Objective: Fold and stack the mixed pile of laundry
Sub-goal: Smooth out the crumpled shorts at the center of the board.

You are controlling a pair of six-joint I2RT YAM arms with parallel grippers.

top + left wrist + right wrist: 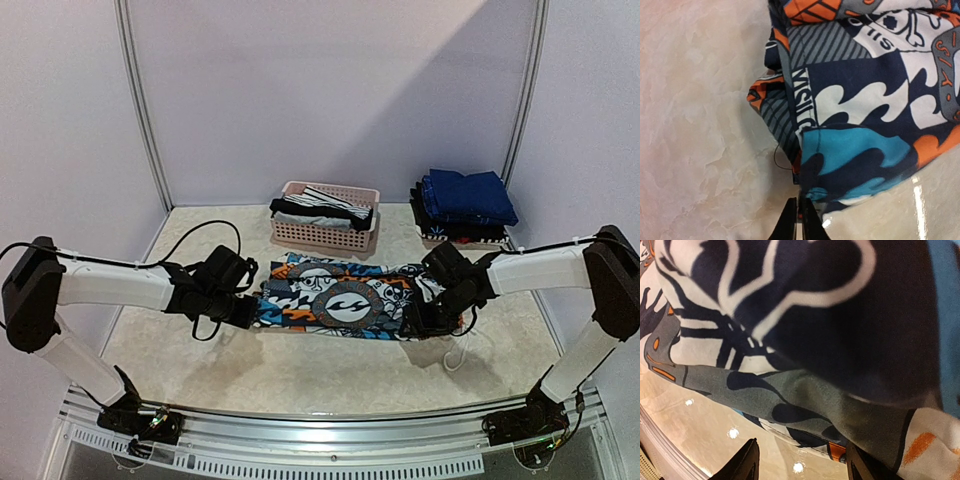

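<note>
An orange-blue-black-white patterned garment point(340, 297) from the mixed laundry pile lies folded into a wide strip mid-table. At its left end my left gripper point(250, 312) is shut, and in the left wrist view the gripper point(800, 220) pinches the hem of the garment point(865, 110) at its near corner. My right gripper point(425, 322) is at the strip's right end. Seen from the right wrist, the right gripper point(805, 465) stands open just off the edge of the garment point(805, 390). The cloth drapes over its right finger point(865, 465), with bare table between the fingers.
A pale pink slatted basket point(300, 232) at the back centre holds black-and-white striped pieces point(325, 205). A stack of folded navy and dark garments point(465, 205) sits at the back right. White walls close in the table on three sides.
</note>
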